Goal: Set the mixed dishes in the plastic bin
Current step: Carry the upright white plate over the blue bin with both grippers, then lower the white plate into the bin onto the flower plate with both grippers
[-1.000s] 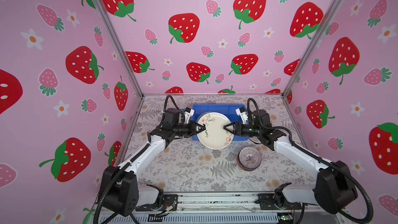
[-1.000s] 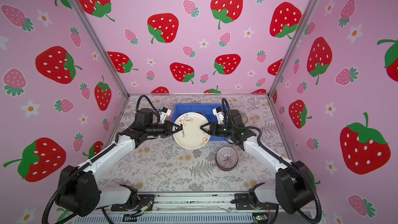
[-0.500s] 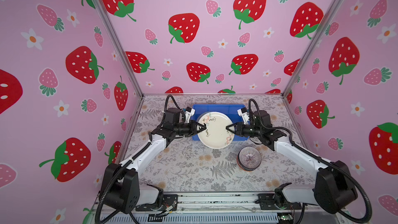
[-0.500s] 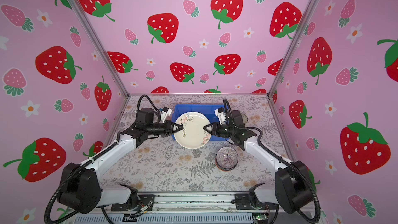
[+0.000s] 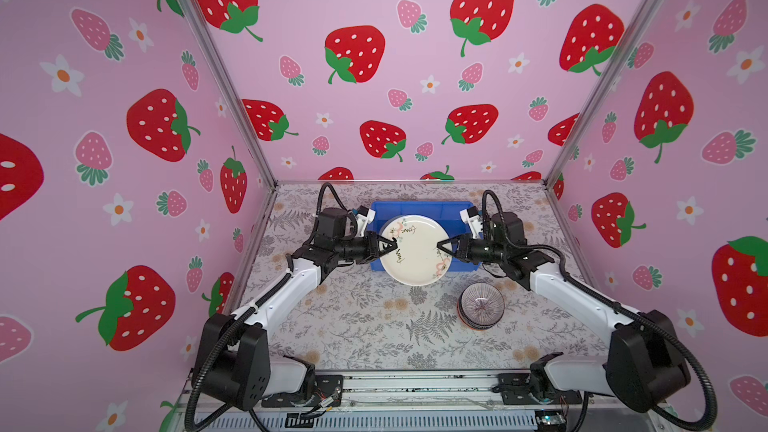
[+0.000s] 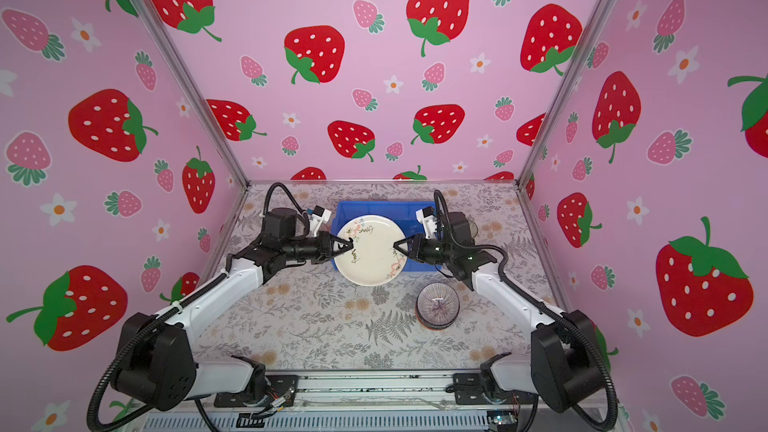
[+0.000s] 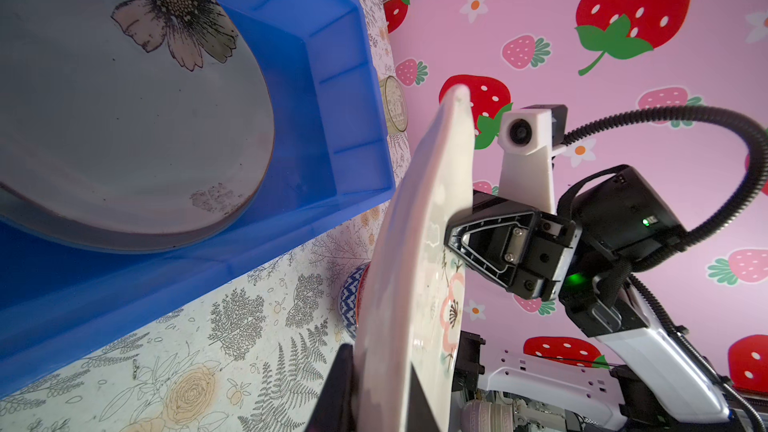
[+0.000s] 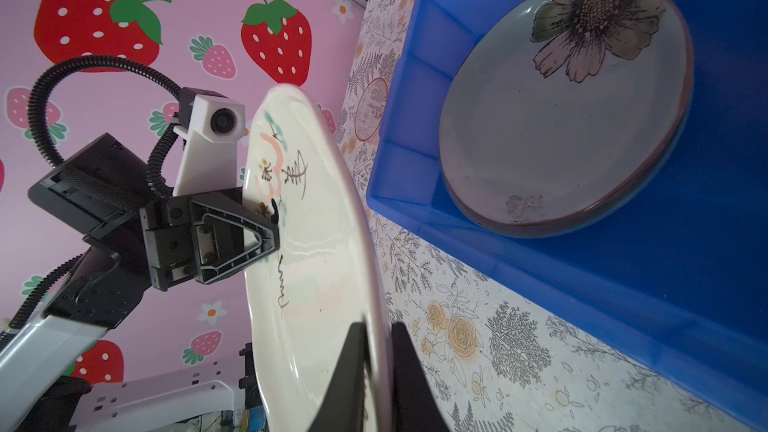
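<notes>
On your left, the left gripper (image 5: 390, 246) is clamped narrow on the left rim of the cream plate (image 5: 415, 253); in the left wrist view that rim sits between its two black jaws. By the left end of the blue bin (image 5: 419, 206), a pinkish tumbler (image 8: 369, 112) sits just beside the outer wall. The cream plate hangs face up in the air, partly over the bin's near wall and partly over the table (image 5: 353, 317). Inside the bin a pale flowered plate (image 8: 561, 118) lies flat on the floor. On the opposite rim your right gripper (image 5: 441, 248) is pinched tight on the same cream plate. Further right and nearer you, apart from the bin, a stack of bowls (image 5: 481, 305) with a purple-striped one on top rests on the table.
</notes>
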`<move>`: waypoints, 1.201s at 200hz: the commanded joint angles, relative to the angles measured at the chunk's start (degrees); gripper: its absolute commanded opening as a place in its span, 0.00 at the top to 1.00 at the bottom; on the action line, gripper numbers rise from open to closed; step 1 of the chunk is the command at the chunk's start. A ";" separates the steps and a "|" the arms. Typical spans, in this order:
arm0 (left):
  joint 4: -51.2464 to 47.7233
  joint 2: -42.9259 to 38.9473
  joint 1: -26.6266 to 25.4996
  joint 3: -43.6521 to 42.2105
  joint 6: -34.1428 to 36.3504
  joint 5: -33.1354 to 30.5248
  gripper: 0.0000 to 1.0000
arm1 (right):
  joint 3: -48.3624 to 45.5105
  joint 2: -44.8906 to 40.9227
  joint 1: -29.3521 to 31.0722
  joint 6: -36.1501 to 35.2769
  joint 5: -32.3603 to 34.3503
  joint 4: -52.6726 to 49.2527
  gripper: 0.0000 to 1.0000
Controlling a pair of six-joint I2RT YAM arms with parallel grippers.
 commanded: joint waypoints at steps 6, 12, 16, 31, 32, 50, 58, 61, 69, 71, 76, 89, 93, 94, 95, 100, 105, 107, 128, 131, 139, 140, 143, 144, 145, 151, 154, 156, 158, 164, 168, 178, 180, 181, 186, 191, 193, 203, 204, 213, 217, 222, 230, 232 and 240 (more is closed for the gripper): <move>2.13 0.51 -1.13 1.26 0.83 0.37 0.76 | 0.88 -0.70 1.19 -1.52 -0.22 1.51 1.00; 2.17 0.57 -1.05 1.43 0.95 0.37 0.74 | 1.03 -0.71 1.18 -1.55 -0.07 1.36 1.00; 2.13 0.60 -1.08 1.43 0.95 0.37 0.72 | 1.12 -0.73 1.13 -1.53 -0.08 1.26 1.00; 1.95 0.79 -1.05 1.54 1.23 0.45 0.67 | 1.58 -0.72 1.11 -1.63 0.25 1.01 1.00; 1.93 0.79 -1.05 1.57 1.23 0.46 0.66 | 1.59 -0.70 1.11 -1.62 0.28 1.00 1.00; 1.56 0.63 -1.13 1.58 1.49 0.46 0.61 | 1.97 -0.47 1.11 -1.64 0.46 0.97 1.00; 1.50 0.42 -1.12 1.46 1.57 0.44 0.57 | 2.13 -0.34 1.11 -1.62 0.70 0.82 1.00; 1.51 0.42 -1.06 1.49 1.51 0.46 0.55 | 2.18 -0.41 1.11 -1.66 0.82 0.83 1.00; 1.27 0.15 -1.07 1.38 1.68 0.35 0.49 | 2.39 -0.27 1.07 -1.62 1.00 0.72 1.00; 1.22 0.06 -1.03 1.37 1.78 0.30 0.48 | 2.46 -0.21 1.04 -1.62 1.07 0.69 1.00; 0.94 -0.25 -1.04 1.39 1.93 0.09 0.43 | 2.64 -0.14 1.03 -1.66 1.17 0.48 1.00; -0.17 -0.91 -1.01 1.48 2.87 -0.98 0.31 | 3.16 0.22 0.77 -1.64 1.31 0.26 1.00; -0.70 -1.19 -1.04 1.56 3.22 -1.53 0.27 | 3.35 0.34 0.74 -1.63 1.33 0.20 1.00; -0.89 -1.21 -1.05 1.58 3.28 -1.68 0.26 | 3.40 0.35 0.71 -1.63 1.35 0.20 1.00; -0.99 -1.26 -1.00 1.64 3.39 -1.80 0.25 | 3.47 0.40 0.69 -1.62 1.35 0.15 1.00; -1.46 -1.59 -0.94 1.70 3.91 -2.42 0.21 | 3.74 0.43 0.64 -1.64 1.49 -0.02 1.00; -2.03 -1.81 -0.88 1.85 4.34 -3.03 0.17 | 4.08 0.55 0.57 -1.68 1.66 -0.14 1.00; -2.29 -1.94 -0.92 1.95 4.55 -3.25 0.16 | 4.20 0.54 0.52 -1.74 1.70 -0.22 1.00; -4.93 -2.46 -0.27 3.52 6.41 -4.46 0.05 | 6.07 1.13 0.07 -2.13 2.28 -1.20 1.00; -5.29 -2.50 -0.13 3.79 6.68 -4.51 0.04 | 6.29 1.20 0.02 -2.07 2.24 -1.29 1.00; -6.26 -2.55 0.15 4.68 7.38 -4.71 0.02 | 6.90 1.42 -0.16 -2.21 2.45 -1.41 1.00; -6.44 -2.55 0.21 4.77 7.42 -4.76 0.02 | 6.98 1.47 -0.18 -2.13 2.48 -1.40 1.00; -6.78 -2.55 0.42 4.99 7.74 -4.87 0.01 | 7.19 1.55 -0.27 -2.10 2.50 -1.47 1.00; -6.88 -2.55 0.43 5.10 7.82 -4.89 0.01 | 7.21 1.57 -0.28 -2.08 2.55 -1.52 1.00; -6.97 -2.55 0.44 5.24 7.91 -4.94 0.01 | 7.31 1.54 -0.29 -2.11 2.61 -1.54 1.00; -7.78 -2.61 0.83 5.93 8.43 -5.19 0.01 | 7.77 1.74 -0.53 -2.08 2.81 -1.88 1.00; -8.31 -2.63 1.10 6.29 8.76 -5.43 0.00 | 8.01 1.91 -0.62 -2.12 2.96 -1.93 1.00; -8.67 -2.63 1.27 6.53 8.93 -5.61 0.00 | 8.15 1.94 -0.64 -2.14 3.08 -2.10 1.00; -9.07 -2.63 1.42 6.84 9.20 -5.85 0.00 | 8.30 1.99 -0.71 -2.14 3.15 -2.23 1.00; -10.63 -2.72 2.05 7.88 10.21 -6.64 0.01 | 8.73 2.20 -0.93 -2.28 3.45 -2.47 1.00; -11.92 -2.80 2.46 8.62 10.95 -7.64 0.01 | 9.08 2.43 -1.07 -2.24 3.47 -2.49 1.00; -14.69 -3.06 3.69 10.66 12.95 -10.36 0.01 | 9.85 2.94 -1.51 -2.34 3.56 -2.62 1.00; -15.08 -3.09 3.94 11.12 13.25 -10.73 0.01 | 9.93 3.08 -1.63 -2.33 3.60 -2.67 1.00; -15.29 -3.08 4.08 11.33 13.48 -10.80 0.01 | 10.08 3.17 -1.66 -2.37 3.62 -2.69 1.00; -15.99 -3.16 4.86 12.32 14.40 -11.84 0.01 | 10.55 3.46 -1.90 -2.38 3.79 -2.73 1.00; -16.81 -3.16 5.58 13.57 15.20 -12.78 0.01 | 11.17 3.92 -2.17 -2.50 3.95 -3.03 1.00; -17.12 -3.12 5.95 14.16 15.44 -13.20 0.01 | 11.43 4.11 -2.30 -2.56 4.01 -3.16 1.00; -19.31 -2.54 7.32 17.18 17.17 -15.28 0.01 | 12.93 5.15 -2.80 -3.08 4.48 -3.83 1.00; -19.51 -2.45 7.40 17.48 17.28 -15.41 0.01 | 13.03 5.27 -2.86 -3.14 4.55 -3.93 1.00; -20.97 -1.59 8.38 20.00 18.60 -16.45 0.01 | 14.70 6.39 -3.18 -3.66 5.15 -4.73 1.00; -21.61 -1.23 8.75 21.36 18.80 -16.97 0.01 | 15.42 6.92 -3.32 -3.95 5.35 -5.04 1.00; -22.18 -0.66 9.09 22.58 19.10 -17.72 0.01 | 16.34 7.59 -3.39 -4.22 5.64 -5.31 1.00; -22.17 0.12 9.41 23.60 19.69 -18.82 0.01 | 17.63 8.79 -3.59 -4.39 5.93 -5.41 1.00; -22.05 0.30 9.45 23.72 19.82 -19.21 0.01 | 17.94 9.06 -3.62 -4.40 6.00 -5.39 1.00; -20.62 0.53 9.53 23.36 20.09 -21.08 0.01 | 19.06 10.30 -3.59 -4.44 6.35 -5.41 1.00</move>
